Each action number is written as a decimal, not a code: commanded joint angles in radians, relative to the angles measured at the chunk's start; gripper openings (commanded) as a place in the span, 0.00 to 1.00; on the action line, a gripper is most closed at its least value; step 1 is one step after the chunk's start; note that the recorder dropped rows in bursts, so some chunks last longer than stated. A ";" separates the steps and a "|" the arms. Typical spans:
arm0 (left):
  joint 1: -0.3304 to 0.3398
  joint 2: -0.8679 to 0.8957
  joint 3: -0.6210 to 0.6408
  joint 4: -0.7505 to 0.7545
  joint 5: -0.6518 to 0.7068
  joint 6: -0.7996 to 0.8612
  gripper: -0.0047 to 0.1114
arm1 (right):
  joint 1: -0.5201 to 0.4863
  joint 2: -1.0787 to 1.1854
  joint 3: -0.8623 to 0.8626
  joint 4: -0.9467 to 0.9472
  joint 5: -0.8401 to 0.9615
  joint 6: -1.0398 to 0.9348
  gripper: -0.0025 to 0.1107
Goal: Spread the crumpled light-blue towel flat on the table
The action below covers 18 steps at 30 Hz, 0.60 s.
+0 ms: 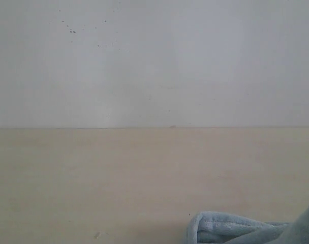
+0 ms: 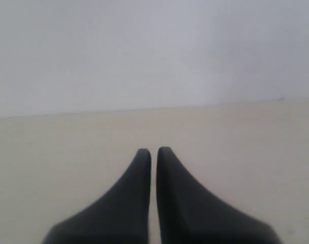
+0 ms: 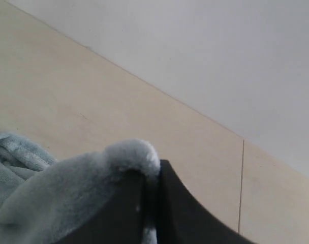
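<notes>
The light-blue towel (image 1: 236, 230) shows only as a crumpled fold at the bottom right of the exterior view, lying on the beige table (image 1: 119, 178); most of it is cut off by the frame. No arm appears in that view. In the right wrist view my right gripper (image 3: 152, 175) is shut on a fluffy fold of the towel (image 3: 68, 188), which drapes over one finger. My left gripper (image 2: 153, 151) is shut with nothing between its dark fingers, hovering over bare table (image 2: 246, 147), away from the cloth.
A white speckled wall (image 1: 154, 61) rises behind the table's far edge. A thin seam (image 3: 242, 183) runs across the tabletop near the right gripper.
</notes>
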 commanded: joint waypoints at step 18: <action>-0.066 0.027 -0.132 -1.529 0.310 0.851 0.07 | 0.003 0.046 -0.004 -0.061 -0.013 -0.004 0.07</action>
